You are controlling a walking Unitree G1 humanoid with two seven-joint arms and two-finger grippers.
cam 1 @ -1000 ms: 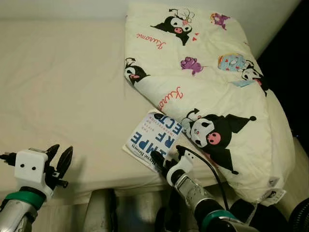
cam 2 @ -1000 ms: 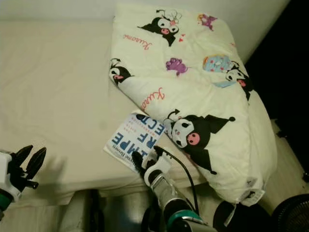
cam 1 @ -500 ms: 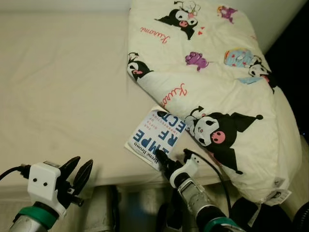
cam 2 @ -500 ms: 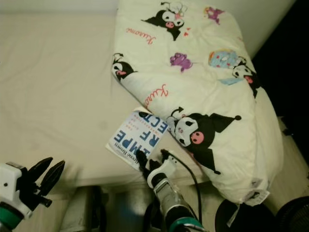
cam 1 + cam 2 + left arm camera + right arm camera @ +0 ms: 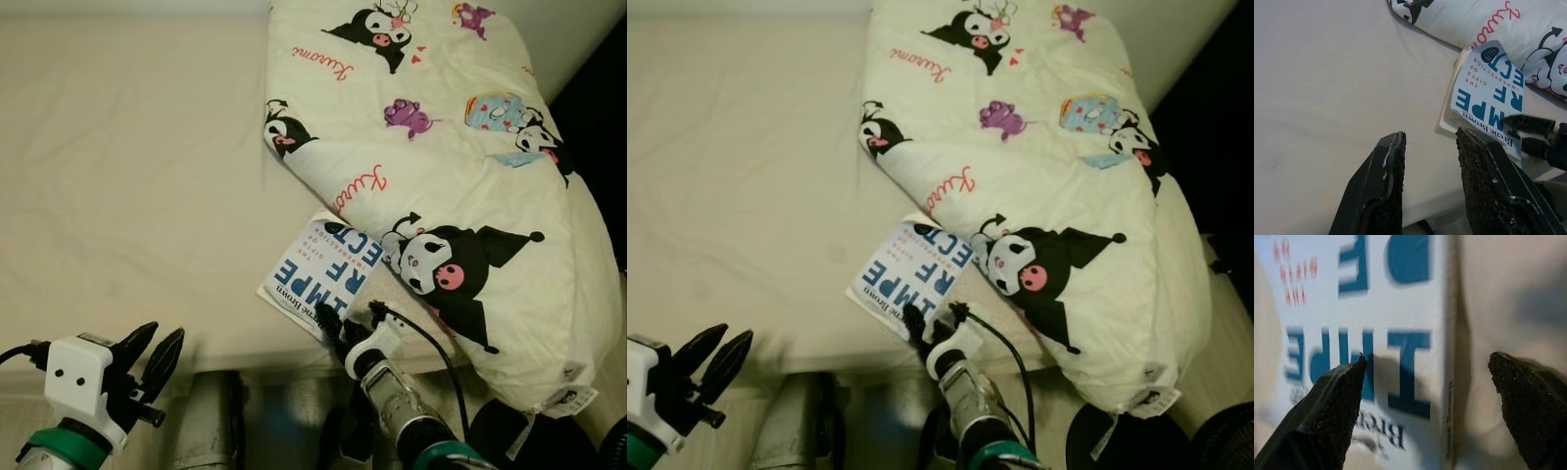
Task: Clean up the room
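- right, head views: book (image 5: 321, 275) lies flat on the bed (image 5: 127, 176) near its front edge, far corner resting on the edge of the cartoon-print quilt (image 5: 441, 166). that overlap prob means it needs no sliding out toward the edge, just lifting straight up.
- same views: right gripper (image 5: 338, 321) sits at the book's near edge, tips over the cover; left gripper (image 5: 152, 354) hangs raised near the bed's front edge, well apart from the book, fingers spread, holding nothing.
- left wrist view: its two rough black fingers (image 5: 1383, 186) stand apart w/ bare sheet between them. book shows beyond, blue title letters, w/ the right gripper's dark tips at its near edge. looks like this arm is just waiting.
- right wrist view: v. close and blurred. fingers (image 5: 1327, 406) splayed wide, one over the cover, other over bare sheet past the book's side edge. so jaws straddle that edge, nothing pinched yet; seems lined up to grab the book for tidying.
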